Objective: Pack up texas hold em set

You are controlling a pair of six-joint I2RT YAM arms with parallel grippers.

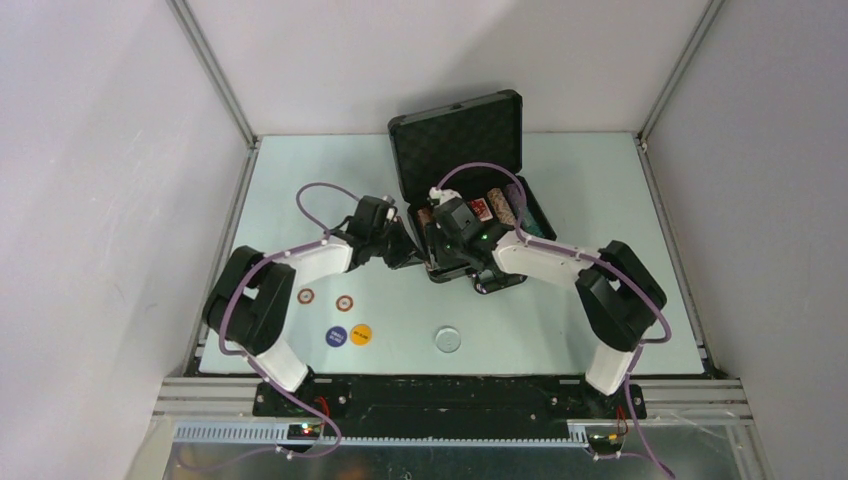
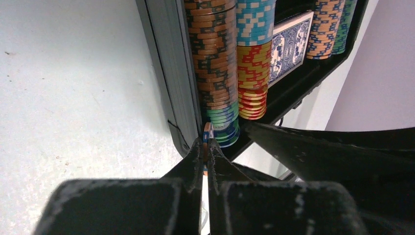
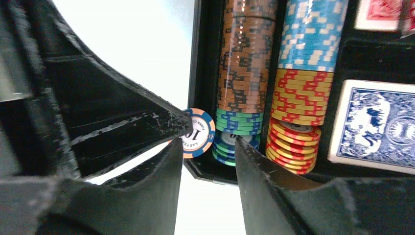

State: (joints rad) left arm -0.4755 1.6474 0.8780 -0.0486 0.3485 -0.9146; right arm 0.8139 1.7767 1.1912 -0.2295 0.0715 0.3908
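Gaping case | inside: chip rows, blue deck | left gripper: pinching chip

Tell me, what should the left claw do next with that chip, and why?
Probably ease the chip sideways into the end of the nearest row: the left gripper is shut on it, edge-on at the corner of the case, beside that row but not in it.

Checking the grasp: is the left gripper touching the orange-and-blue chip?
Touching. The left wrist view shows the left gripper pinched shut on the chip.
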